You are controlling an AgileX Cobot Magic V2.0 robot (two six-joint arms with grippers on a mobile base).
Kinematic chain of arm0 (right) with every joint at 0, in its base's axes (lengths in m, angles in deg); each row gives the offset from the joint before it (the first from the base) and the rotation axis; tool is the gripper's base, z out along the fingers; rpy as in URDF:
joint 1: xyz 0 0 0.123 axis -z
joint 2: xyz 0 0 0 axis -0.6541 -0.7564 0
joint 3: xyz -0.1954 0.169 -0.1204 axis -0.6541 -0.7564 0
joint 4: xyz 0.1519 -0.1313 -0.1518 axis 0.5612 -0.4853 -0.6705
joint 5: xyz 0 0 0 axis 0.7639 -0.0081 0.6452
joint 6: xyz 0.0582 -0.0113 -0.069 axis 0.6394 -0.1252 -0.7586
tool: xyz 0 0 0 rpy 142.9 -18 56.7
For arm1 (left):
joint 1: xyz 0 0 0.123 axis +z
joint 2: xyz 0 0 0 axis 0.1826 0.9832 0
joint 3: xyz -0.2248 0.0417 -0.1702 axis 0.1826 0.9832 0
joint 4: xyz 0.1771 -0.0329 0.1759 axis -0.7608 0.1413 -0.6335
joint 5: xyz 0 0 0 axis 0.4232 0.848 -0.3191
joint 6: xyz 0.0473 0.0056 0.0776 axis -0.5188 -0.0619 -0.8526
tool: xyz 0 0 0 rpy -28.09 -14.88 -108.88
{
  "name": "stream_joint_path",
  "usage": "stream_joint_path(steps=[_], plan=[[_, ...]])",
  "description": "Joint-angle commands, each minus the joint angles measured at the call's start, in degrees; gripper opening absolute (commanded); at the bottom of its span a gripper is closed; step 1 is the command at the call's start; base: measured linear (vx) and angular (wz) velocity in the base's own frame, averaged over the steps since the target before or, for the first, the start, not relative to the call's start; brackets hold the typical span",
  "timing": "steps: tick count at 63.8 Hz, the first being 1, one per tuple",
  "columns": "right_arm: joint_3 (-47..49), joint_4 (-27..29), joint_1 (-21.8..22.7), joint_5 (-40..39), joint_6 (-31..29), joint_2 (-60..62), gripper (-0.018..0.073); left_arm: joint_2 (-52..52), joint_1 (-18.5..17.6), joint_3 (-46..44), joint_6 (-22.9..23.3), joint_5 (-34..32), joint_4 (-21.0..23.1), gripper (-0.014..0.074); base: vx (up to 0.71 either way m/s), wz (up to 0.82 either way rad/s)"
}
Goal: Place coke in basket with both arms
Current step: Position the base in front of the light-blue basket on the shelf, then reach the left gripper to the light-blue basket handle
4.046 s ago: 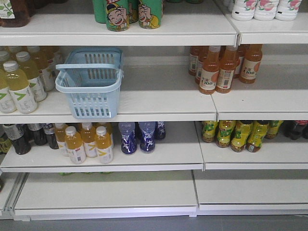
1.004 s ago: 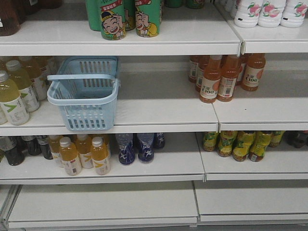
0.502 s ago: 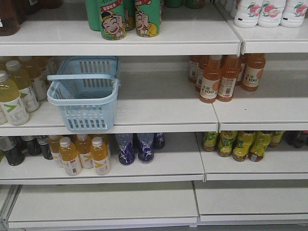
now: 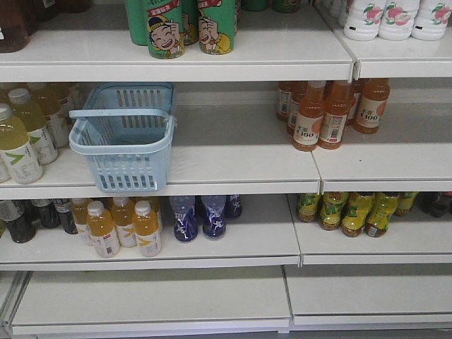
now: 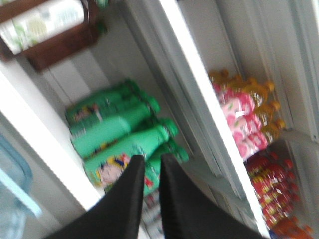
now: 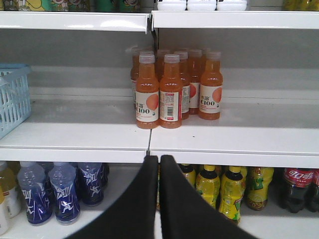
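The light blue basket (image 4: 124,138) stands empty on the middle shelf, left of centre; its side shows at the left edge of the right wrist view (image 6: 12,97) and its rim in the left wrist view (image 5: 14,185). The all-red metal coke is not in view. My left gripper (image 5: 152,158) is partly open and empty, pointing at green bottles (image 5: 119,133) on an upper shelf. My right gripper (image 6: 159,158) is shut and empty, in front of the middle shelf's edge below the orange bottles (image 6: 172,89). Neither arm shows in the front view.
White shelves (image 4: 233,173) hold green cans (image 4: 185,27), pale yellow drinks (image 4: 21,134), orange bottles (image 4: 325,113), blue bottles (image 4: 201,215) and yellow-green bottles (image 4: 353,212). A dark cola bottle with a red label (image 6: 298,188) stands low right. Blurred red packs (image 5: 271,184) lie beyond.
Since four seconds ago the front view has shifted, so the shelves and basket sit lower and further left. Over the last second nothing has visibly moved.
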Motion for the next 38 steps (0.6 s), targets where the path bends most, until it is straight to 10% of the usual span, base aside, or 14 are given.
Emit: stream_joint_path(steps=[1,18,38], plan=[[-0.84,-0.16,0.26,-4.38,-0.22,1.05,-0.0004,8.71,-0.13,-1.67,9.09,-12.82,-5.90,0.0212,0.00,0.00],[-0.84,-0.16,0.26,-4.38,-0.22,1.05,-0.0004,30.52,-0.13,-4.08,13.83,-25.35,-5.17,0.0544,0.00,0.00],[-0.84,-0.16,0.26,-4.38,-0.22,1.05,-0.0004,49.04,-0.13,-15.32,15.90,-29.05,-5.24,0.0565,0.00,0.00]])
